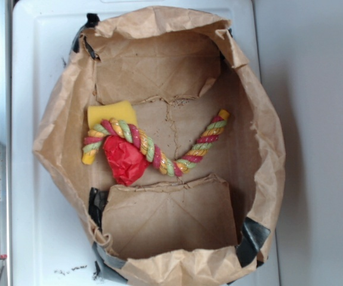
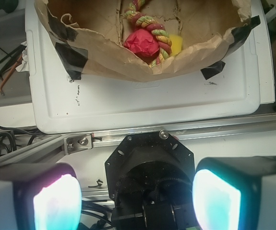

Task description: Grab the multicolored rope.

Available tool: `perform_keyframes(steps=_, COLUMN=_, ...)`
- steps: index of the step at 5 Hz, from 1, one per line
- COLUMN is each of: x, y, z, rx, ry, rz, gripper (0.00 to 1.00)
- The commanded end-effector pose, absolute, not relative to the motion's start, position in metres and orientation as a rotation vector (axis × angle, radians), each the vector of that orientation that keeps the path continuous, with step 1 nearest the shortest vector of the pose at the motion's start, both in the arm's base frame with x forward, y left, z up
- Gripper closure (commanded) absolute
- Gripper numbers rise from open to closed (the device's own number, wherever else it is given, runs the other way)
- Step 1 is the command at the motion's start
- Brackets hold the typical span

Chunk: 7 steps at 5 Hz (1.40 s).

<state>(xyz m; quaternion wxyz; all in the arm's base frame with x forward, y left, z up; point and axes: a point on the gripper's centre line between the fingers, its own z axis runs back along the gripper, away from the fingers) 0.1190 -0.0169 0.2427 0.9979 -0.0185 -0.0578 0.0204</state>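
Lining white tray (image 1: 34, 71) (taped): paper bag (image 1: 260, 137)

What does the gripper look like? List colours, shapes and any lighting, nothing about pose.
In the wrist view, the gripper has two blocky fingers with dark grey casings and rounded pads that glow cyan, tinged pink on the left one. Between them sits a black, roughly octagonal mount with small screws. Its jaws stand wide apart, with nothing between them.

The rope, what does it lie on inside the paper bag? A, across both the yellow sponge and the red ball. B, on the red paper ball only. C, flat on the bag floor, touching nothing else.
A: the rope crosses the sponge's lower edge and curves over the red ball's top.
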Motion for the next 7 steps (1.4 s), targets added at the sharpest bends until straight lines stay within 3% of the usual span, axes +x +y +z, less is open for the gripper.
perform_keyframes(steps=1, x=0.119, y=-0.017, z=0.243, rx=-0.037, ry=-0.116, rz=0.041, gripper=0.00)
perform_keyframes(steps=2, x=0.169, y=-0.005, z=0.242, rx=-0.017, ry=-0.116, rz=0.078, gripper=0.00)
perform_keyframes(steps=4, x=0.239, y=0.032, z=0.227, rx=-0.001, ry=-0.097, rz=0.131, gripper=0.00)
perform_keyframes(steps=7, x=0.289, y=0.035, z=0.163, rx=-0.014, ry=-0.172, rz=-0.031, gripper=0.00)
